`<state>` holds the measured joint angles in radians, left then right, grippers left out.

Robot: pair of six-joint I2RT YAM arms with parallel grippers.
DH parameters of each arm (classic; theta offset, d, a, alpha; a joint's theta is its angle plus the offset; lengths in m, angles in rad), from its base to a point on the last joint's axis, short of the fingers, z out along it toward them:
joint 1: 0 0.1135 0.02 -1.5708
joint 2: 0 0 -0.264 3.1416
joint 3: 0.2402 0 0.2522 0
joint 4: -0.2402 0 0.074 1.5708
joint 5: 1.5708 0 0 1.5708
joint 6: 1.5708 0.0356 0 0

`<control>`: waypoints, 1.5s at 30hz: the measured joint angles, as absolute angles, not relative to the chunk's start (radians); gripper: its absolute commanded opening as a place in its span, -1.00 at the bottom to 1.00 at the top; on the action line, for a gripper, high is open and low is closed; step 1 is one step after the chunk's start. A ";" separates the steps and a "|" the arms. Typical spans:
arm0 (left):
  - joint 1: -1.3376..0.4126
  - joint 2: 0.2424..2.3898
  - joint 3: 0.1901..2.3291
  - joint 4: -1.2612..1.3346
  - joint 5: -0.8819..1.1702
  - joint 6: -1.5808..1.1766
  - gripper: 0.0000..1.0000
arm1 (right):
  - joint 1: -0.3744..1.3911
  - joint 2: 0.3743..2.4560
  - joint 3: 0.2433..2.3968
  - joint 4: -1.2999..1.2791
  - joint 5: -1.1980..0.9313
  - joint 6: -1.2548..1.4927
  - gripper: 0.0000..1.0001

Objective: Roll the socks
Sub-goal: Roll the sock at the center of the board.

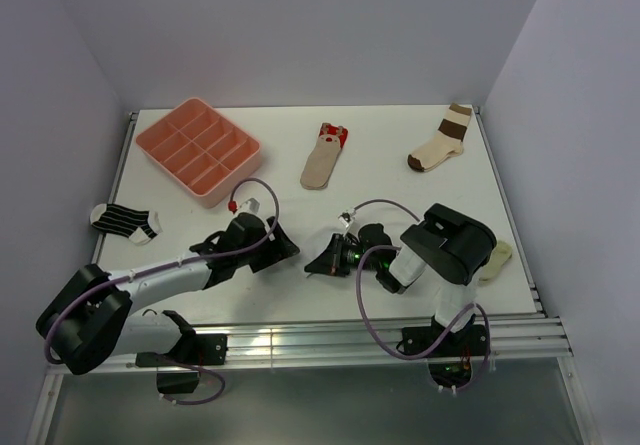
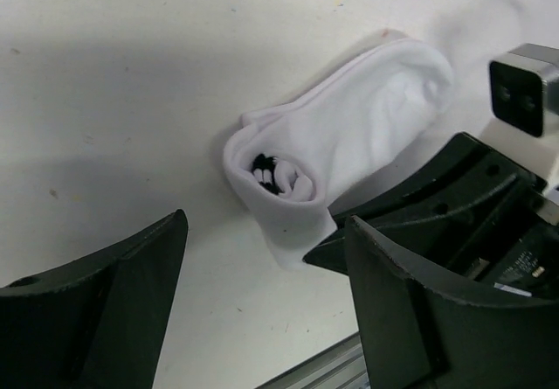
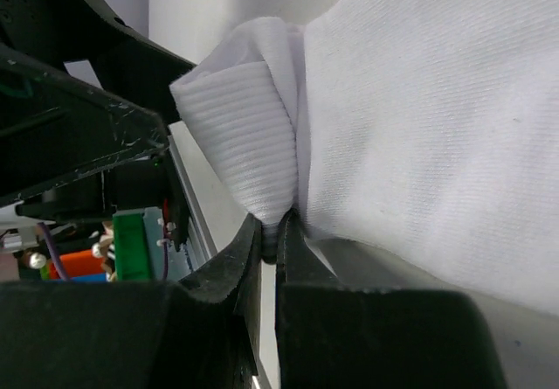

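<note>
A white sock (image 2: 349, 131) lies partly rolled on the table, black cuff bands showing inside the roll's end (image 2: 272, 172). My left gripper (image 2: 262, 319) stands open just short of that roll, touching nothing. My right gripper (image 3: 278, 232) is shut on a fold of the white sock (image 3: 419, 127), pinching its edge. In the top view both grippers meet at the near middle, left (image 1: 290, 248) and right (image 1: 322, 262), and hide the sock. A tan sock with a red end (image 1: 322, 160) lies flat at the far middle. A thin-striped sock (image 1: 125, 221) lies at the left.
A pink compartment tray (image 1: 198, 150) stands at the far left. A cream sock with brown bands (image 1: 440, 143) lies at the far right. A pale yellowish lump (image 1: 497, 260) sits beside the right arm. The table's metal front rail (image 2: 323, 367) runs on the near side of my left fingers.
</note>
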<state>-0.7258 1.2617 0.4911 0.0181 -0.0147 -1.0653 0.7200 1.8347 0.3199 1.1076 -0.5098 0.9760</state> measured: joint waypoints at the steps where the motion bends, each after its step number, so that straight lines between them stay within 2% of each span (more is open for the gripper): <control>1: -0.726 1.254 0.481 0.033 -0.012 -1.060 0.53 | 0.714 1.843 0.322 1.114 -0.523 0.979 -1.00; 7: -0.726 1.279 0.466 0.104 0.002 -1.040 0.38 | 0.686 1.874 0.337 1.125 -0.587 0.990 -1.00; 18: -0.726 1.356 0.442 0.207 0.005 -1.031 0.27 | 0.662 1.902 0.356 1.127 -0.645 1.005 -1.00; 24: -0.726 1.429 0.450 0.292 0.015 -1.028 -0.01 | 0.662 1.903 0.361 1.120 -0.651 1.005 -0.97; 29: -0.725 1.485 0.477 0.316 0.022 -1.024 -0.41 | 0.661 1.899 0.368 1.104 -0.654 0.998 -0.90; 30: -0.725 1.496 0.486 0.316 0.024 -1.023 -0.48 | 0.661 1.895 0.369 1.094 -0.654 0.994 -0.86; 31: -0.725 1.504 0.496 0.312 0.026 -1.023 -0.65 | 0.661 1.886 0.371 1.079 -0.652 0.989 -0.84; 34: -0.725 1.518 0.526 0.278 0.031 -1.022 -0.91 | 0.662 1.850 0.375 1.021 -0.636 0.965 -0.70; 36: -0.725 1.530 0.558 0.235 0.033 -1.021 -0.99 | 0.665 1.809 0.379 0.958 -0.612 0.931 -0.50; 39: -0.725 1.549 0.608 0.162 0.030 -1.022 -0.99 | 0.685 1.731 0.390 0.838 -0.548 0.867 -0.25; 45: -0.728 1.599 0.739 -0.033 0.021 -1.026 -0.99 | 0.768 1.536 0.404 0.556 -0.330 0.739 0.03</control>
